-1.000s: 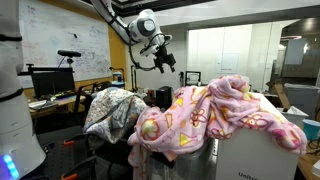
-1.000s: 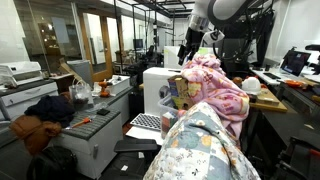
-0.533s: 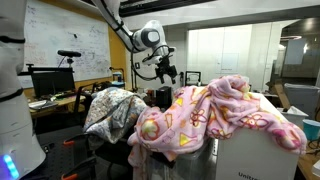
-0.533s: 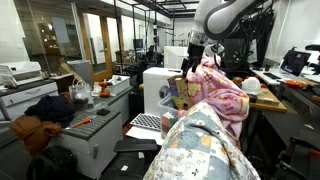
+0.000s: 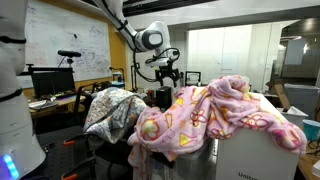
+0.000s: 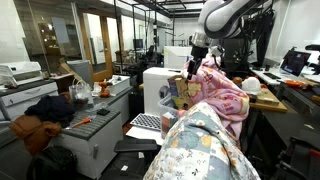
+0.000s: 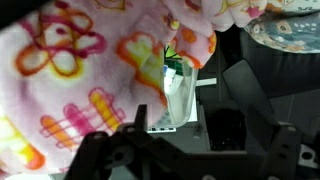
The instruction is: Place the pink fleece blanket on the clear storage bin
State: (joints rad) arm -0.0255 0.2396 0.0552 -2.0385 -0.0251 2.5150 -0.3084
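So the big soft pink fleece blanket with yellow and orange cartoon shapes is heaped over the translucent whitish plastic storage bin and spills down its sides. The Robotiq gripper hangs just above the edge of that heap, jaws spread wide, nothing in them, and as far as I can tell it's not touching the fleece. The wrist view is mostly fleece with a bare bit of bin wall peeking out. Both exterior views also catch a grey-white patterned blanket draped nearby. The white arm comes in from up high, wrist bent downward.
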